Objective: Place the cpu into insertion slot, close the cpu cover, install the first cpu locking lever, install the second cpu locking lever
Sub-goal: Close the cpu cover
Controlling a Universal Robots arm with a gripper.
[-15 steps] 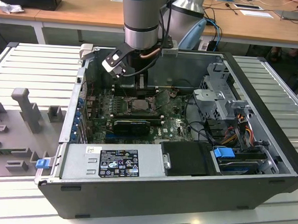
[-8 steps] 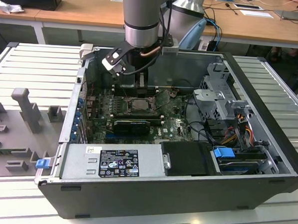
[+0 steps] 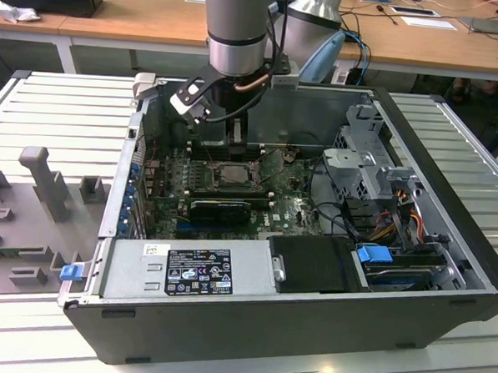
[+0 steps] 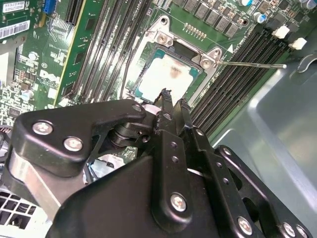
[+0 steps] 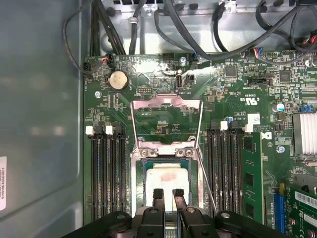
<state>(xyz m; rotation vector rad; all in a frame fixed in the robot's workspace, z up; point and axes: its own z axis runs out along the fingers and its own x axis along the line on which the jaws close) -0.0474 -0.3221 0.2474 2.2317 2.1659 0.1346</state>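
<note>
The cpu (image 5: 167, 179) sits flat in the insertion slot (image 5: 141, 171) on the green motherboard (image 5: 237, 104). The gripper (image 5: 169, 196) hovers just above one edge of it, fingers drawn close together. The cpu cover (image 5: 166, 100) is swung open, clear of the chip, with board visible through its square centre. A thin locking lever (image 4: 247, 65) juts out beside the slot.

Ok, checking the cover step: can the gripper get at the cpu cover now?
Likely yes: the cpu cover is swung open with nothing over it, and the gripper hangs just above the cpu beside it.
</note>
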